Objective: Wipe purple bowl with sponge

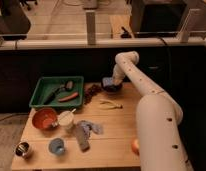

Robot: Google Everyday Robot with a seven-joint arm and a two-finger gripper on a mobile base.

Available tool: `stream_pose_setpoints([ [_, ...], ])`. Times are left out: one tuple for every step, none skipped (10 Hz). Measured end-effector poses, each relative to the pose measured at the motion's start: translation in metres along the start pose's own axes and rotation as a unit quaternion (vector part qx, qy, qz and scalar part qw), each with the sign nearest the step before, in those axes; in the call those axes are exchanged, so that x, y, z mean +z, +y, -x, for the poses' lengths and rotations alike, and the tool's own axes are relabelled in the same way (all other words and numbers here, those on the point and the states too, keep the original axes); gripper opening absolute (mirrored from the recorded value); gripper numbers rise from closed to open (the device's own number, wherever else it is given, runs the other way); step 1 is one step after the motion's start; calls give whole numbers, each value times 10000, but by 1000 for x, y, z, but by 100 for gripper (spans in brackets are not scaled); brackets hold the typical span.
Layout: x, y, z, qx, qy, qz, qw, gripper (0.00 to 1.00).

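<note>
1. The gripper (pixel 114 79) hangs over the purple bowl (pixel 113 89) at the far middle of the table (pixel 113 145); the sponge (pixel 106 81) sits at the bowl's left rim; whether the gripper holds it, I cannot tell.
2. The wiping itself looks to be in hand; next, the sponge likely needs rubbing round inside without shoving the bowl.

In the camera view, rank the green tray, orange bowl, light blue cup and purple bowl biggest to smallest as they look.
Green tray
Orange bowl
Light blue cup and purple bowl: alike; the cup is nearer, the bowl partly hidden under the gripper.
</note>
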State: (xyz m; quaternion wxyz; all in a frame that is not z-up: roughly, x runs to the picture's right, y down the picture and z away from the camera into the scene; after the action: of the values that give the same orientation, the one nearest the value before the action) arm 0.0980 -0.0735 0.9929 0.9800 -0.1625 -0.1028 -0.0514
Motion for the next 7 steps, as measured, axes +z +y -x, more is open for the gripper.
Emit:
stream_pose_setpoints([
  [2,2,7,-72,-76,21,9999,0],
  [3,4,10,-123,-132,53,9998,0],
  [4,8,12,-155,-162,98,9997,0],
  [4,13,14,-198,-191,147,9995,0],
  [1,18,16,-245,-203,187,9993,0],
  [-4,23,16,-277,-203,212,9992,0],
  [-11,29,12,-296,-139,237,9992,0],
])
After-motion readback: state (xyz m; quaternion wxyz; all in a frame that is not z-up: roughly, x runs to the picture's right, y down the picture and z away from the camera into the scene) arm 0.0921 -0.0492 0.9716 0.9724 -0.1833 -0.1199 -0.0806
